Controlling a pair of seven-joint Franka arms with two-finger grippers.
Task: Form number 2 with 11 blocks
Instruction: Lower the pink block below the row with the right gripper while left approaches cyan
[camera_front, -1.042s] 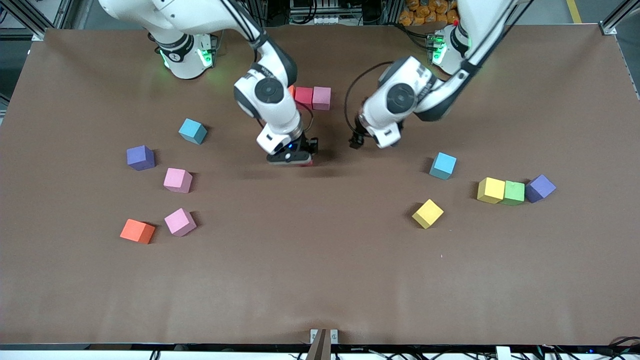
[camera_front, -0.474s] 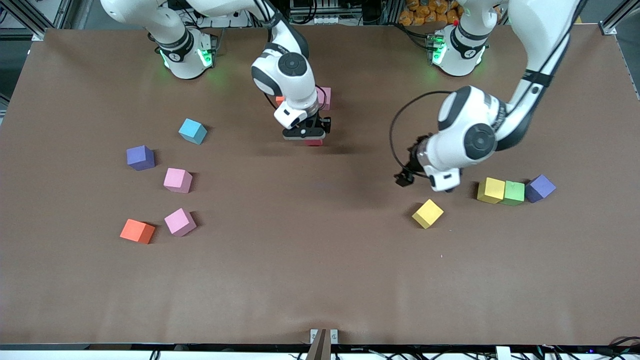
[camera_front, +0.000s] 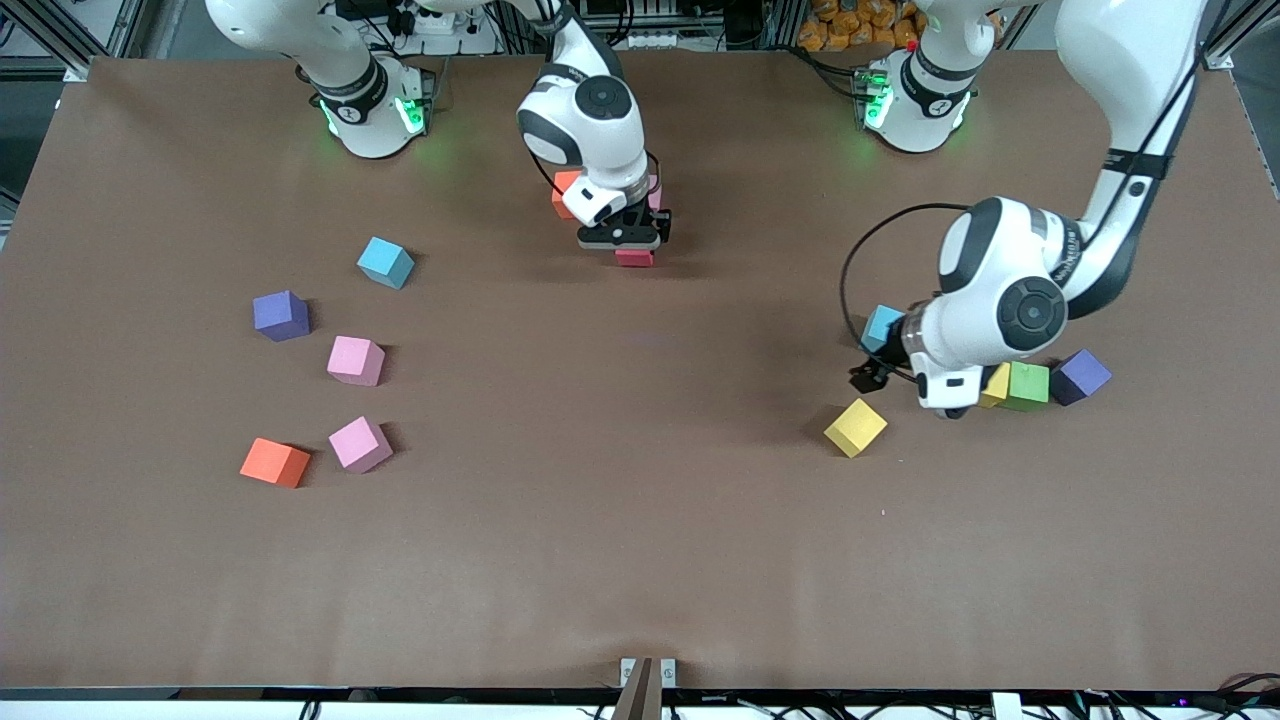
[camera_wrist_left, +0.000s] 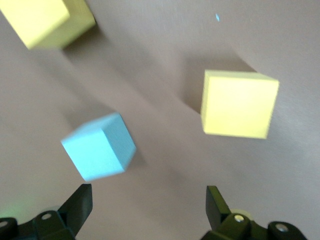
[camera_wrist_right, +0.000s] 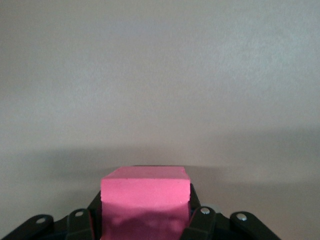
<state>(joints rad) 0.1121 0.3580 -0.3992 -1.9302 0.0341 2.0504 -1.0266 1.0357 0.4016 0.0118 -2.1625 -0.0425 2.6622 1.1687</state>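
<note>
While the right gripper (camera_front: 632, 250) has carried its red block (camera_front: 634, 257) up the desk (camera_front: 640, 560) toward the robot bases, the left gripper (camera_front: 925, 395) has swung away from mid-desk out to the left arm's end. Right fingers (camera_wrist_right: 200, 220) are clamped on the red block, which sits between them in the right wrist view and hangs just over the desk, right beside the started row: an orange block (camera_front: 562, 190) and a pink block (camera_front: 653, 192) peek out around that wrist, the rest hidden. Looks like the top of the number 2 is under way and this red one goes under it, at the pink end as far as I can judge.

Left fingers (camera_wrist_left: 77, 205) are spread wide and hold nothing. They hover over the cluster with the light blue block (camera_front: 880, 326), a lone yellow block (camera_front: 855, 427) and a second yellow block (camera_front: 995, 385) touching the green cube (camera_front: 1028, 386). The left wrist view has blue and yellow ahead of the open fingers, so the next pick is probably there; which one, can't tell.

Other loose blocks sit toward the right arm's end.
</note>
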